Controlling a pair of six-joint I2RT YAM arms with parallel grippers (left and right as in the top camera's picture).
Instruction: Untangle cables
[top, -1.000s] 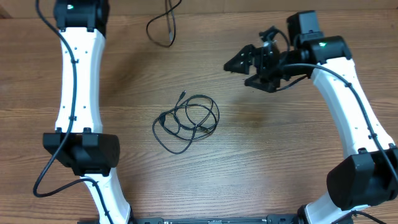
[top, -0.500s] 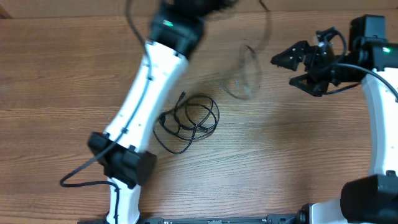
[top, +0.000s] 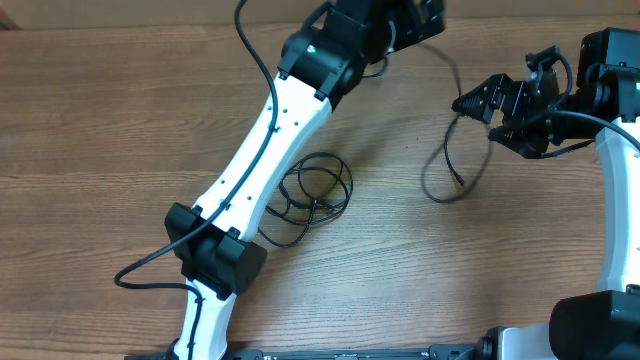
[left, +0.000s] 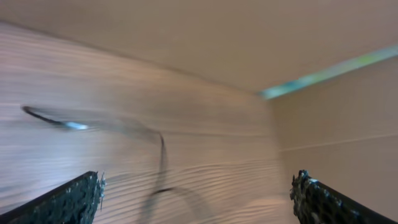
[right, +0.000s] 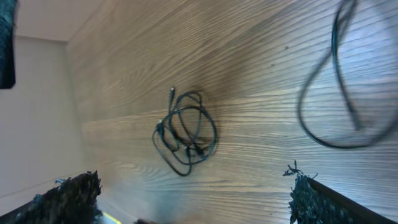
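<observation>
Counted two lots of cable on the bench (top: 100, 120): one coiled bundle (top: 315, 190) mid-bench, roughly round, and one loose cable (top: 447, 150) to its right, stretched far-to-near with its loop bulging nearward. Found left gripper (left: 199, 183) spread wide, empty; right gripper (right: 194, 180) spread too.

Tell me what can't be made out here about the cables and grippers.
- Overhead: the top edge cuts off the left gripper, and the left arm covers the left side of the bundle.
- Left wrist: motion blur smears the blurred cable, so its plug is unreadable.
- Right wrist: the loose cable runs off the top edge.
</observation>
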